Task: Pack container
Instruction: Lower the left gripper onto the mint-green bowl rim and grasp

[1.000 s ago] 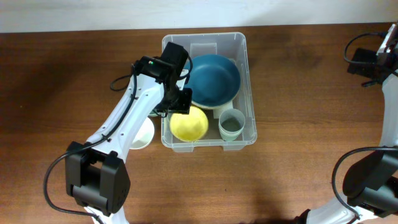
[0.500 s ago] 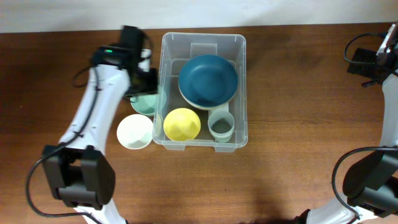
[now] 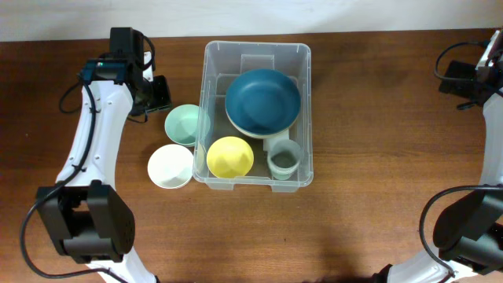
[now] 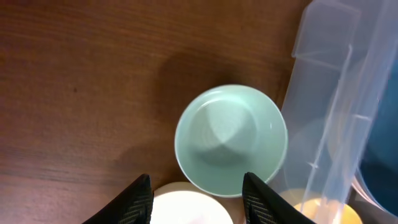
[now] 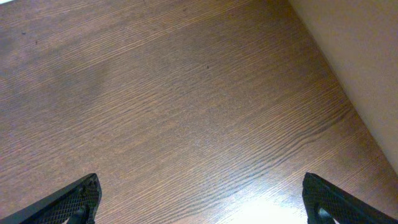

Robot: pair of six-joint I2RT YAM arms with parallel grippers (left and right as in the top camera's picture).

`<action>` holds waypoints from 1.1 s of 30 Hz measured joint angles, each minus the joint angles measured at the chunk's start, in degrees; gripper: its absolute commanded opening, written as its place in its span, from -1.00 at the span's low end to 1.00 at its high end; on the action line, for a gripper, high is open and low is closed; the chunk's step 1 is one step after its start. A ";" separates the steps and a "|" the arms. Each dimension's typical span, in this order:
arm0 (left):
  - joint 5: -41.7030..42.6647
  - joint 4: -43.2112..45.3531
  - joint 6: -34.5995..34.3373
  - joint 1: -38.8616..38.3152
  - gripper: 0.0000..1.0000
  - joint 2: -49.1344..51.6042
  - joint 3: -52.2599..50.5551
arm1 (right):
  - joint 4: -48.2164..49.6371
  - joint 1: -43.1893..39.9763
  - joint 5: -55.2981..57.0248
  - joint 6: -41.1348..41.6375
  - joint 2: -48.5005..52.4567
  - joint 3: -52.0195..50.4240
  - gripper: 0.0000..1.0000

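Overhead: mint bowl [image 3: 186, 124] beside container [image 3: 258, 55]

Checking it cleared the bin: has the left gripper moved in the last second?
Yes: the left gripper swung left in the overhead view, from above the container to the table beside the mint bowl.

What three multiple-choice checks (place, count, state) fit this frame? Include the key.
1. Where is the mint bowl relative to the container?
A) inside it
B) on the table beside it, on the left arm's side
C) stacked under it

2. How many items lie in the container?
A) one
B) five
C) three

3. What state is the left gripper in?
A) open, empty
B) shut on a bowl
C) shut on a cup

Key:
1 B, it sits on the wood next to the white bowl.
2 C, blue bowl, yellow bowl, pale green cup.
3 A, its fingers stand apart with nothing between them.
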 measured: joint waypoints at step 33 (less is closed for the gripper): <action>0.72 -1.31 0.85 5.22 -0.99 19.04 3.61 | 0.00 0.00 0.00 -0.04 0.00 0.00 0.98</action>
